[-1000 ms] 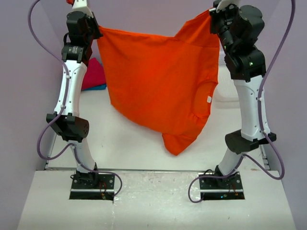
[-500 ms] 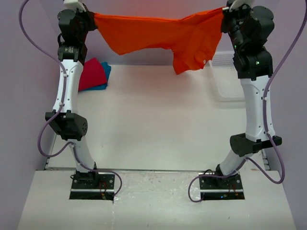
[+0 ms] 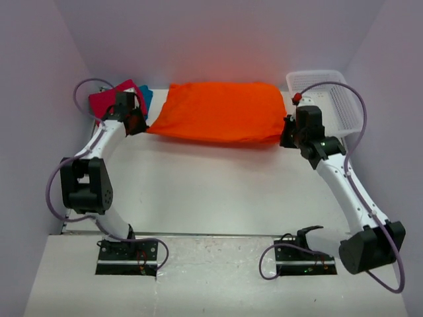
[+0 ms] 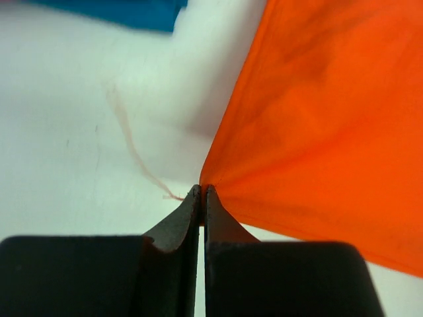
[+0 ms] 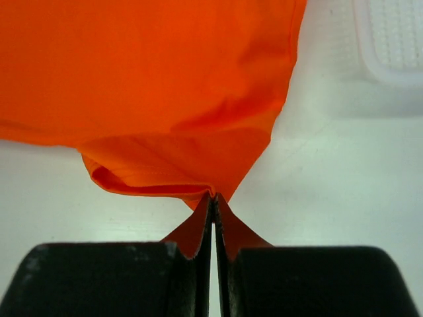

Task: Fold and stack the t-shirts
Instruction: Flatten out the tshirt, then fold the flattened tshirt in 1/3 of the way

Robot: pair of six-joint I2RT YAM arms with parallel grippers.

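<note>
The orange t-shirt (image 3: 218,111) is spread over the far part of the table, its near edge held up between both arms. My left gripper (image 3: 144,127) is shut on its near left corner (image 4: 206,188). My right gripper (image 3: 283,137) is shut on its near right corner (image 5: 213,196), where a folded hem shows. A crimson t-shirt (image 3: 106,99) and a teal t-shirt (image 3: 146,96) lie bunched at the far left behind the left gripper; the teal one also edges the left wrist view (image 4: 125,12).
A white lattice basket (image 3: 327,99) stands at the far right, its rim close behind the right wrist (image 5: 396,46). A loose reddish thread (image 4: 132,148) trails from the cloth corner at the left gripper, above the white table (image 3: 211,191). Purple walls close in the left, right and back.
Both arms have swung down and forward from high above the table, lowering the orange t-shirt from hanging in the air toward the far side, its near edge still held up.
</note>
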